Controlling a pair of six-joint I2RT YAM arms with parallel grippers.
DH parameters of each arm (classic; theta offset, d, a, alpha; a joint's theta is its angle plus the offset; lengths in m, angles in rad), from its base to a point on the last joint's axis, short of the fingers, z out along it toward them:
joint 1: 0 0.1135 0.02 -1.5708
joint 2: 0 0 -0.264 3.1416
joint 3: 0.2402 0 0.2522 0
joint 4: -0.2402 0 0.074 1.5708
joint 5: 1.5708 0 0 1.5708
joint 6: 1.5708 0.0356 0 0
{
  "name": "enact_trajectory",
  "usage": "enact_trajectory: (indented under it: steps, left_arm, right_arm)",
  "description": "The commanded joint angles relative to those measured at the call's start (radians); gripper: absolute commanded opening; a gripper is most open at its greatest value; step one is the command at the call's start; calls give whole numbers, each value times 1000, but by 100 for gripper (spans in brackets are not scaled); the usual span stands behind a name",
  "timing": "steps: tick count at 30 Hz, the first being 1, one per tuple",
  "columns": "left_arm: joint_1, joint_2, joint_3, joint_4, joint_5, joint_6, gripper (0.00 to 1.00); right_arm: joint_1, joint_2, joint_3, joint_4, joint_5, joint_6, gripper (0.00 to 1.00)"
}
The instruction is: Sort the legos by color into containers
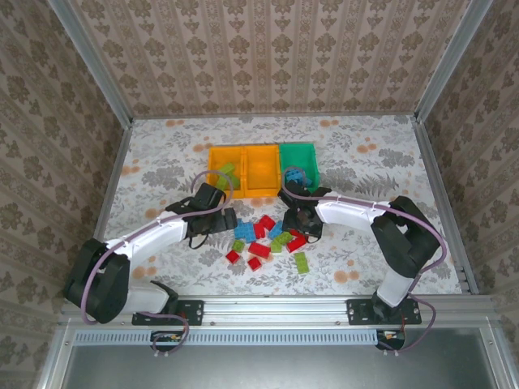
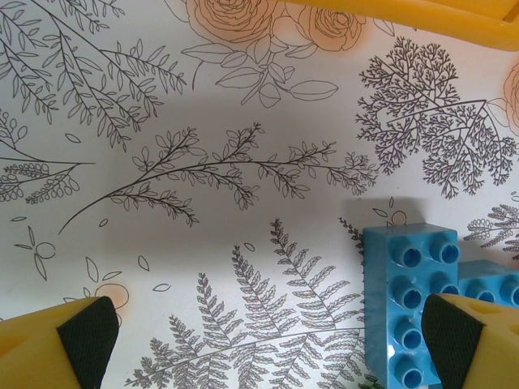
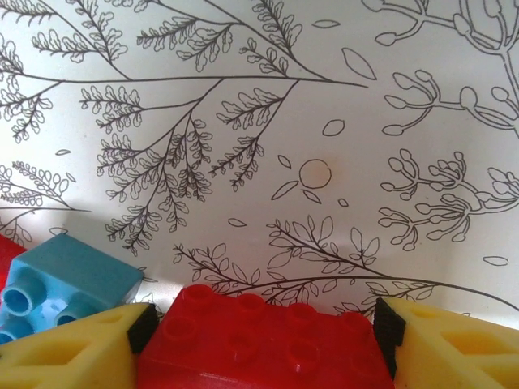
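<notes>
From where I stand, the right pincer [image 3: 263, 324] has its two fingers closed on the short ends of a red brick [image 3: 259, 350]. The pads press flat against the plastic, a grip that should keep the brick from twisting. I can't tell whether the brick has left the bench [image 1: 162, 154] yet. A light blue brick [image 3: 65, 279] sits just beside the pincer's left finger, close enough that it might get nudged. The left pincer [image 2: 269, 324] is spread wide and holds nothing. It hangs low over the patterned cloth with another light blue brick [image 2: 409, 300] right by its right finger, so I'd guess it is lining up for that one. The rest of the legos [image 1: 268, 239] lie in a loose heap between the two arms, just short of the bins. The bins stand in a row behind the heap. The left orange-yellow bin [image 1: 214, 154] has a lime brick [image 1: 225, 173] in it, and the green bin [image 1: 312, 154] has a blue one [image 1: 297, 176]. By that reckoning the middle orange-yellow bin [image 1: 261, 151] is meant for red, and it's a short reach from the right pincer. Most of the sorting is yet to be done.
</notes>
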Motion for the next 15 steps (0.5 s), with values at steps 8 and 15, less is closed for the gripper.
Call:
enact_trajectory:
  steps: [8,15]
  left_arm:
    - [11,-17,-16,-7,-16,-1,100]
    - [13,-13,-12,2,-11,-2,100]
  right_arm:
    - [3,15,8,-71,37,0,55]
    - [-5,-51,112,-108,77,-65,55]
